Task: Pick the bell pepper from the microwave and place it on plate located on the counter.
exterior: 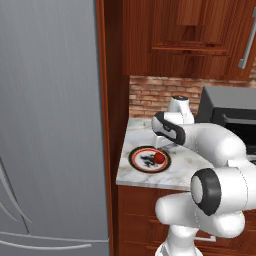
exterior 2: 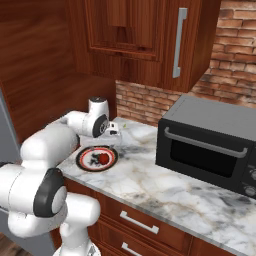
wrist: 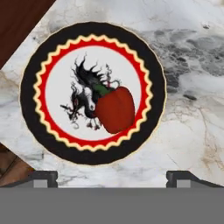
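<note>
Your bell pepper is already lying on the plate, inside the red ring and toward one side of the dark pattern in the centre, and it rests on the plate's white face with nothing holding it. The tool hangs directly above the plate and looks straight down on it; its two tips stand wide apart at the bottom of the hand view, so you can read it as open and empty. The pepper is between the two tips and further along the looking direction, which means below the tool, not beside it. Its green stem end points toward the middle of the plate and its rounded body toward the rim.

In the right base view you see the plate near the left end of the bench, well apart from the microwave, which has its door closed. The arm comes over the plate from the front side.

I judge that the placing is done, so the move that remains is only to go away. The pepper sits under the tool, therefore you should lift straight up and not sweep sideways, because a low sideways pass could push this round thing off the plate
</note>
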Tool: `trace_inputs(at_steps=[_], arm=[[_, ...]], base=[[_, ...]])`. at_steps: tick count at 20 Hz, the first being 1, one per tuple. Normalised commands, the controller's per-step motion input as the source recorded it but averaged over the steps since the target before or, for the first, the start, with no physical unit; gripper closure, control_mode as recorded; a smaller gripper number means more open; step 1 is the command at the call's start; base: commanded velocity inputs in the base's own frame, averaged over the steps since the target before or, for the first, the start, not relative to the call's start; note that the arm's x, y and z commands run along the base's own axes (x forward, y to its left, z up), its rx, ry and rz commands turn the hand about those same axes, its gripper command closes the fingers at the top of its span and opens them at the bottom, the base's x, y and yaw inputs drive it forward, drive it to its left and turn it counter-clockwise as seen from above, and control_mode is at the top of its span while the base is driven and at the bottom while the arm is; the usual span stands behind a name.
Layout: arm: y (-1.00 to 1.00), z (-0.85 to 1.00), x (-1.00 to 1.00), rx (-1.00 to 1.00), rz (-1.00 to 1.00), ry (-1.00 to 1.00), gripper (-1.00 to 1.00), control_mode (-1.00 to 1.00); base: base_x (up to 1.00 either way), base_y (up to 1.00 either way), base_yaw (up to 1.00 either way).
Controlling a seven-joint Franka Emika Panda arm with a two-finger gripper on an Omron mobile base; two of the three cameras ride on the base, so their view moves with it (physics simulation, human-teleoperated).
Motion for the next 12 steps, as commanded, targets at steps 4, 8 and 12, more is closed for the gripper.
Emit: trace_inputs(at_steps=[4,8,12], arm=[[-0.11,0.68,-1.0,0.0,-0.01,-0.14,-1.0,-1.0],[-0.01,0.71,-0.91,0.0,-0.01,-0.06,-1.0,-1.0],[0.03,0.65,-0.66,0.0,-0.02,-0.04,-1.0,-1.0]], base=[[0.0,0.0,0.0],[0.0,0.0,0.0],[0.0,0.0,0.0]])
